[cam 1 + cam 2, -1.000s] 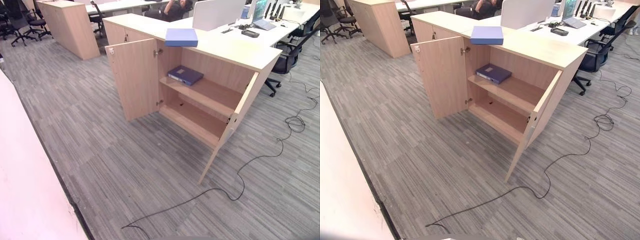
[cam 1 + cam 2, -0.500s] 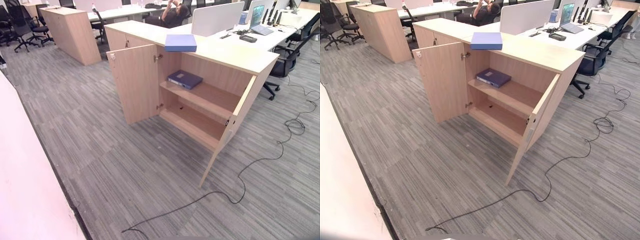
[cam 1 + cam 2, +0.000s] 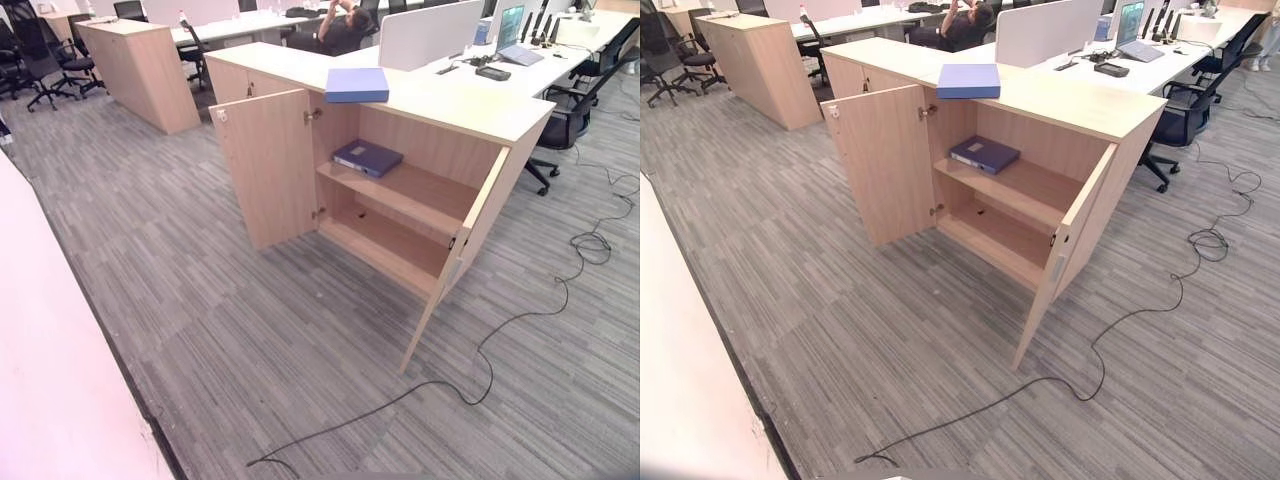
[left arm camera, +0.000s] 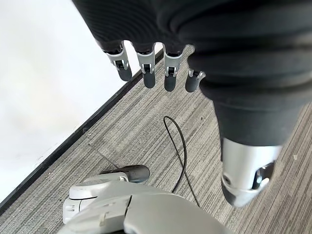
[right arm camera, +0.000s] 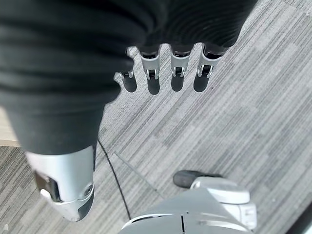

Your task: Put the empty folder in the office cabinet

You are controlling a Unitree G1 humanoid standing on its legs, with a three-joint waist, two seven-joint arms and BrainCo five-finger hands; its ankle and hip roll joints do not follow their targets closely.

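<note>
Both hands empty: my left robot hand (image 4: 161,73) and right robot hand (image 5: 165,73) hang with fingers relaxed over carpet. Folder (image 3: 357,85) lies on the cabinet (image 3: 400,190) top at 12 o'clock, doors open. I should approach squarely, grab it two-handed, slide onto the shelf (image 3: 420,190).

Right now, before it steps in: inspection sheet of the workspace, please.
Surface: grey striped carpet; cabinet top bare beside the folder.
Job's things: office cabinet, both doors open; light blue folder flat on its top; dark blue folder flat on the upper shelf; lower shelf bare.
Clutter: black cable on the carpet before the cabinet.
Hands: left hand and right hand hang over the carpet, fingers relaxed, holding nothing.
Cables: black cable across the carpet, in front and right of the cabinet.
Surroundings: desks with a laptop, office chairs, a seated person behind.
</note>
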